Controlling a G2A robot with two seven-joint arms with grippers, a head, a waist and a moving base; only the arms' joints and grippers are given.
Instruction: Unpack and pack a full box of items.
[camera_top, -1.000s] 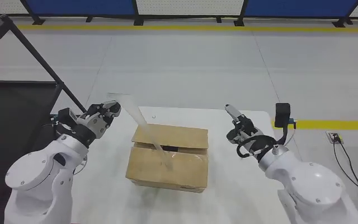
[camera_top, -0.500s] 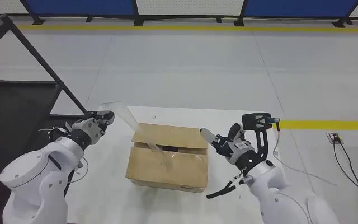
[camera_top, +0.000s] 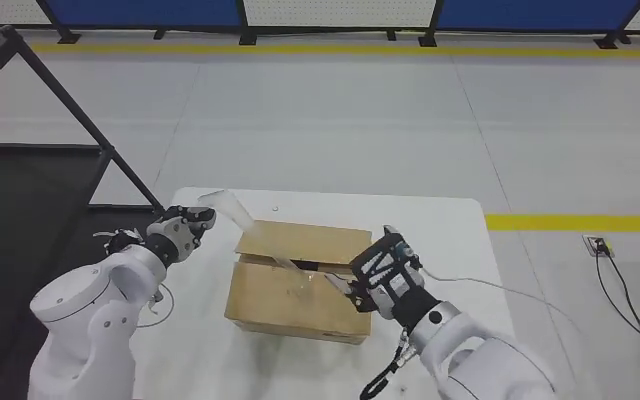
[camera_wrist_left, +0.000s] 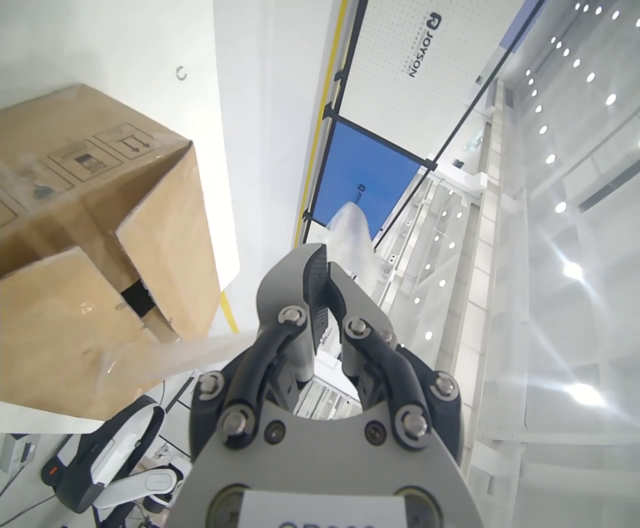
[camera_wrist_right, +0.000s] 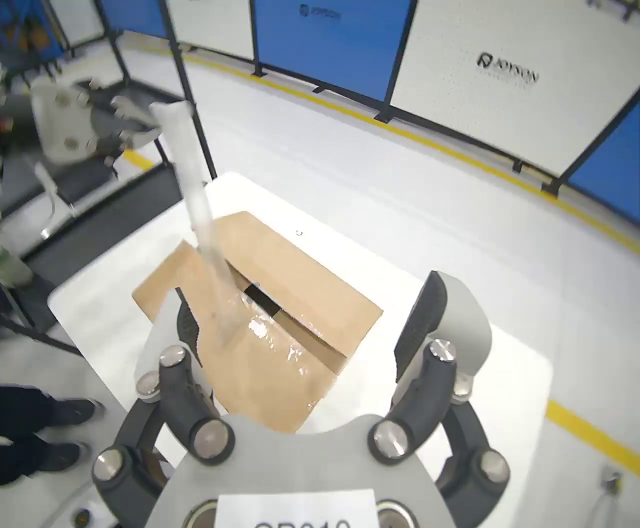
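Note:
A brown cardboard box (camera_top: 300, 295) sits mid-table, its top flaps (camera_wrist_right: 295, 280) slightly parted along the centre seam. A strip of clear tape (camera_top: 245, 222) stretches from the seam up to my left gripper (camera_top: 196, 217), which hangs off the box's left corner and is shut on the strip's end (camera_wrist_left: 350, 225). The left gripper (camera_wrist_left: 325, 265) has its pads pressed together on the film. My right gripper (camera_wrist_right: 305, 320) hovers open over the box's right half (camera_top: 350, 285), nothing between its fingers. The box's contents are hidden.
The white table (camera_top: 430, 230) has bare room right of and behind the box. A black rack (camera_top: 50, 190) stands beside the table's left edge. Beyond lie grey floor with a yellow line (camera_top: 560, 222) and blue partition panels (camera_wrist_right: 325, 35).
My right arm has swung in from the table's right side to above the box's right half. The left gripper, still holding the tape, has shifted slightly lower and nearer the table.

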